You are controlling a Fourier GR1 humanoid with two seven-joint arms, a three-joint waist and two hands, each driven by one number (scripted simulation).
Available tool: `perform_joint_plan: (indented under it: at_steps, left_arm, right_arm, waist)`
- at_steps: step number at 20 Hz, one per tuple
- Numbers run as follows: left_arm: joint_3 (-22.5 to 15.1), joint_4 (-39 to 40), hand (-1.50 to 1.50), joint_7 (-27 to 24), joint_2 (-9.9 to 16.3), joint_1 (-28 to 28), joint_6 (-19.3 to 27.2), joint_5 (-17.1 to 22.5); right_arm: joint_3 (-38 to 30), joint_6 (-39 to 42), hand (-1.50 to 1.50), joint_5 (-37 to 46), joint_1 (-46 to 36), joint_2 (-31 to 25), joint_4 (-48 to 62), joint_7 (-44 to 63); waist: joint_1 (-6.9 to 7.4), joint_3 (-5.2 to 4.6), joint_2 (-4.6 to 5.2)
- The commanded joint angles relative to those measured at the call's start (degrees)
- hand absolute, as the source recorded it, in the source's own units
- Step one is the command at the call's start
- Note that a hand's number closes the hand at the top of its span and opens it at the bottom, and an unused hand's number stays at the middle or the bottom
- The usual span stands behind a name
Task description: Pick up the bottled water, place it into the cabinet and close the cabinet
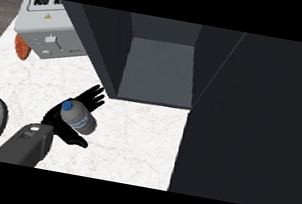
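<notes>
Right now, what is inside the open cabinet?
The cabinet shows only a bare grey back wall and floor. Its door hides the right side. The bottled water is outside, between the left hand's open fingers.

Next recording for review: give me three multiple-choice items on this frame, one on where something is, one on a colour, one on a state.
1. Where is the bottled water?
A. between the left robot hand's open fingers
B. inside the cabinet
C. lying on the floor

2. What colour is the bottle's cap?
A. red
B. blue
C. white

3. What state is the cabinet in?
A. door shut
C. open, bottle inside
B. open, visible interior bare

Answers:
1. A, the black fingers sit around the bottle, left of and below the cabinet opening.
2. B, the round top shows blue.
3. B, the grey inside is exposed, with the dark door swung out at the right.
</notes>
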Motion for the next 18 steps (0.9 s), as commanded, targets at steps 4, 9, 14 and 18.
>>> perform_joint_plan:
  at_steps: [4, 9, 14, 18]
  left_arm:
    - [-2.87, -1.5, 1.5, -7.09, -2.51, 1.9, -8.34, -1.8]
    - [-2.73, -1.78, 1.5, -7.36, -2.39, 2.33, -9.07, -0.88]
    - [-3.47, -3.72, 1.5, -7.92, -2.64, 2.28, -7.61, -0.92]
    - [-0.47, -4.0, 1.5, -6.04, -0.91, 0.09, -4.66, 2.27]
  right_arm:
    - [1.94, -0.22, -1.5, 2.42, 0.55, 0.24, 0.89, -1.21]
    - [-1.04, -0.16, -1.5, -0.1, -1.3, -0.62, 1.22, 0.12]
    - [-0.57, 0.16, -1.5, 0.73, -1.55, 0.12, 3.74, -2.6]
    - [-1.41, 0.81, -1.5, -0.4, 0.86, -0.96, 3.39, -2.86]
  waist:
    - [0.07, -0.09, -0.04]
    - [0.38, -0.05, -0.02]
    - [0.56, -0.01, -0.15]
    - [0.55, 0.03, -0.24]
